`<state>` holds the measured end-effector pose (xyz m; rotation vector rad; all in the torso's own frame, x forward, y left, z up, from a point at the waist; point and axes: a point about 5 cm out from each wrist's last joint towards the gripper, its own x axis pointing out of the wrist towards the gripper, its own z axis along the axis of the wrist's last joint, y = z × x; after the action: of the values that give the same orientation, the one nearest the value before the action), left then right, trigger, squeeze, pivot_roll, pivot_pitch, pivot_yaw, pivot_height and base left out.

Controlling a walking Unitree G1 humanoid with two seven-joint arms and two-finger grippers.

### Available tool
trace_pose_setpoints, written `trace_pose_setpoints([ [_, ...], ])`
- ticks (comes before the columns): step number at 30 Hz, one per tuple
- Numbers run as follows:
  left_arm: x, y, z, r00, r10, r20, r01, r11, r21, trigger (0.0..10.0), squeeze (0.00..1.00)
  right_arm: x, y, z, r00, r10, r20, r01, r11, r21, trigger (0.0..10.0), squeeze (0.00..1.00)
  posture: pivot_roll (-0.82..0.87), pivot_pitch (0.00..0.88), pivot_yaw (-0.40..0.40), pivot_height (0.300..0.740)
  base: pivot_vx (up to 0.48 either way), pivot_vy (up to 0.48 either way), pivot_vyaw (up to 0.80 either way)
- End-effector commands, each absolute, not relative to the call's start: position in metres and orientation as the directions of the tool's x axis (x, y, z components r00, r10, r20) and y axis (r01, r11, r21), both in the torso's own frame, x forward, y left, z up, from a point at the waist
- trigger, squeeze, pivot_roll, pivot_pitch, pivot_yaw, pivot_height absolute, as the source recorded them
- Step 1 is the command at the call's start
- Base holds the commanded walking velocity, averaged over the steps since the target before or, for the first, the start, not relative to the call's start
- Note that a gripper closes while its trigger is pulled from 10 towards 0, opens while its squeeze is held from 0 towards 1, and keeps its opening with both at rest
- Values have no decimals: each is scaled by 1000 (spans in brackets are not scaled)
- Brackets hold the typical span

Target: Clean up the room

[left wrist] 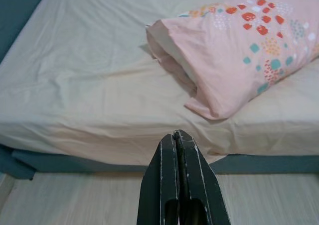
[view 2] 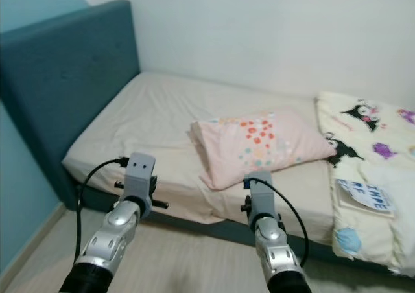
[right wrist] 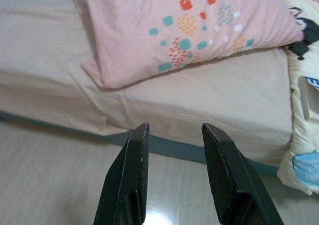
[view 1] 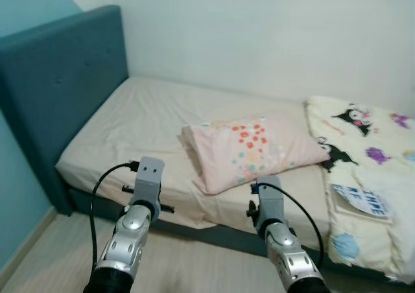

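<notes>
Nearest, 2 silver arms raised over pale wood-look floor (view 1: pixel 52 241), short of the bed edge. Left gripper (left wrist: pixel 177 144): 2 black fingers pressed together, holding nothing. Right gripper (right wrist: pixel 174 135): fingers spread apart, nothing between them, aimed at the near mattress edge below the pillow.

Next out, low bed with wrinkled beige fitted sheet (view 1: pixel 142 121) over a dark teal base. Pink rectangular pillow with coloured dots and flowers (view 1: pixel 253 150) lies skewed mid-bed, its open case end toward the left, well short of the headboard. To the right, cream cartoon-print quilt (view 1: pixel 363 150) bunched, draping over the near edge, a small printed card or book (view 1: pixel 363 201) lying on it.

Far left, tall teal padded headboard (view 1: pixel 58 79); far back, plain white wall (view 1: pixel 259 34).

Risks, as I judge: grabbing only loose pillowcase fabric would let the filling slide out of the open end; closed left fingers would just shove the pillow; snagging the sheet would pull it off the mattress; tugging the quilt could drop the card to the floor.
</notes>
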<state>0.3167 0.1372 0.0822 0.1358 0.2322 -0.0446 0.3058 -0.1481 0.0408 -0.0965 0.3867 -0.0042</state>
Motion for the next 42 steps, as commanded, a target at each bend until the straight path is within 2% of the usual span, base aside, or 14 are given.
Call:
trace_pose_setpoints([
  [1,316,138,79,969,-35,-244,63,992,105,10000,0,308,-143,44,934,5,-356,-39,995,-89,10000,0,-4,0,-78,740,0,0,0],
  [6,317,137,82,972,-51,-228,69,995,71,10000,0,309,-141,46,937,11,-350,-47,994,-96,10000,0,-2,0,-79,740,0,0,0],
  [36,316,137,82,971,-67,-230,84,994,63,10000,0,306,-139,43,935,20,-354,-52,995,-83,10000,0,1,0,-73,740,362,0,0],
  [42,317,137,82,971,-72,-229,89,994,66,10000,0,305,-140,43,935,18,-354,-50,996,-80,10000,0,1,0,-71,740,337,0,-784],
])
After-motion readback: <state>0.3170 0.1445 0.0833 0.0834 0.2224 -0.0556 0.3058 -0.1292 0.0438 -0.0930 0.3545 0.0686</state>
